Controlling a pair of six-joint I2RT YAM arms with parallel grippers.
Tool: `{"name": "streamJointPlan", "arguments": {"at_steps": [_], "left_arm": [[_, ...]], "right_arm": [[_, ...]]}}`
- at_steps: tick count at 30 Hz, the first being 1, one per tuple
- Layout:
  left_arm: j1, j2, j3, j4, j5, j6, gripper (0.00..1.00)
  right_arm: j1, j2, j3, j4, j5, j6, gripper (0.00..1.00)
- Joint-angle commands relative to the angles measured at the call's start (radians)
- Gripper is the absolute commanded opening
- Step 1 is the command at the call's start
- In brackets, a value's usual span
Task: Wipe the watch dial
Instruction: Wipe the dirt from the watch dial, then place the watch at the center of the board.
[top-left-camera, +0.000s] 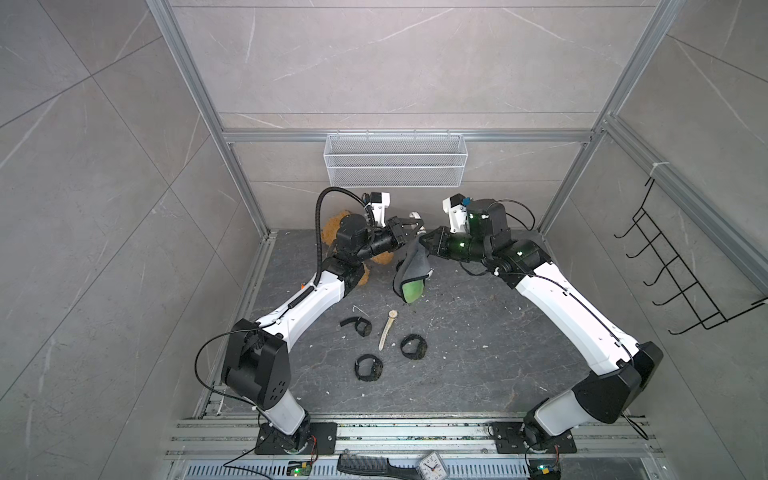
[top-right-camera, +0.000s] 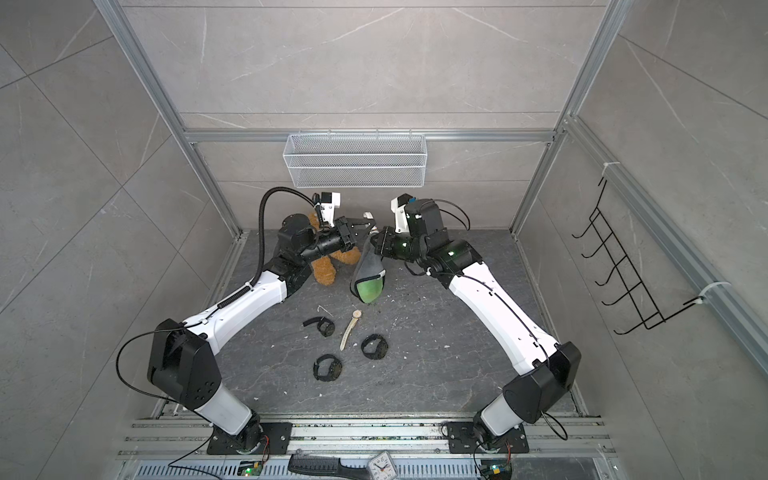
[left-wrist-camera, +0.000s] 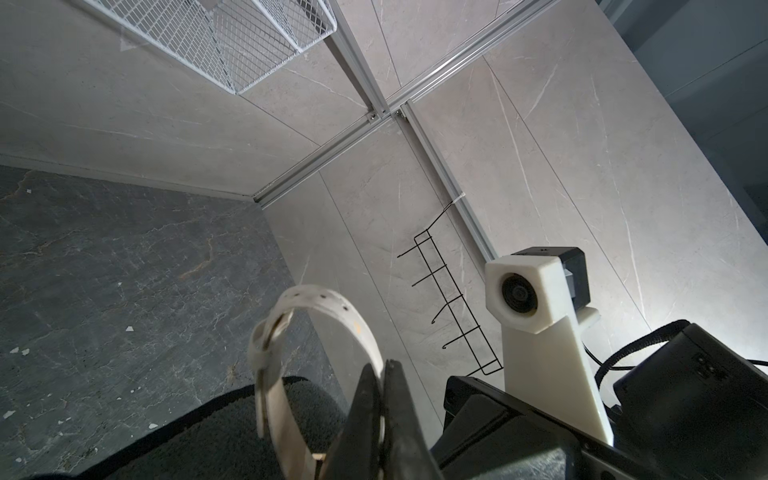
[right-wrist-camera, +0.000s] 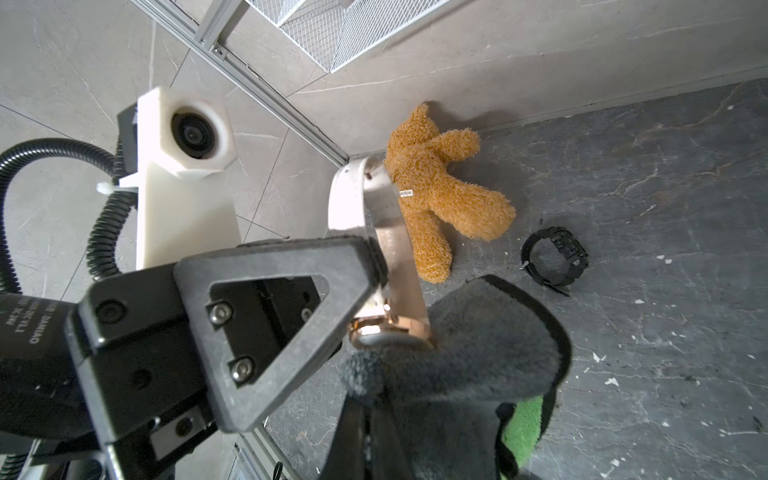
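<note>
We see a plush tan teddy bear (right-wrist-camera: 436, 195) lying at eleven o'clock on the dark veined stone floor (top-left-camera: 478, 353). Just right of it, the left gripper (right-wrist-camera: 374, 286) has its flat black jaws pinched on a white-strapped watch (right-wrist-camera: 365, 199); the smooth strap arcs upward in a loop and the rose-gold round case sits against the cloth. At twelve o'clock the fuzzy grey cloth (top-left-camera: 415, 264), with a bright green face, hangs limp from the right gripper (top-left-camera: 428, 243), whose jaws are pressed together on its top. At six o'clock lie three black looped watches (top-left-camera: 368, 368) and a slim beige-strapped watch (top-left-camera: 387, 330).
</note>
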Motion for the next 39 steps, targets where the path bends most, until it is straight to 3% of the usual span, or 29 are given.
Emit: {"name": "streamJointPlan", "arguments": {"at_steps": [1,12,22,32,39], "left_arm": [[0.004,-0.019,-0.001,0.059,0.035,-0.004,0.00],[0.009,-0.038,-0.004,0.050,0.042,0.007,0.00],[0.017,-0.029,-0.015,0.002,0.026,0.021,0.00],[0.007,0.153,0.156,-0.446,0.001,0.121,0.00],[-0.054,0.344,0.299,-0.599,-0.017,0.161,0.00]], "right_arm": [[0.004,0.024,0.037,0.031,0.015,0.022,0.00],[-0.013,0.035,-0.011,0.017,0.086,0.036,0.00],[-0.138,-0.108,-0.137,-0.053,0.103,0.004,0.00],[-0.174,-0.267,-0.159,-0.286,0.266,-0.109,0.00],[-0.177,-0.337,-0.158,-0.401,0.347,-0.139,0.00]]}}
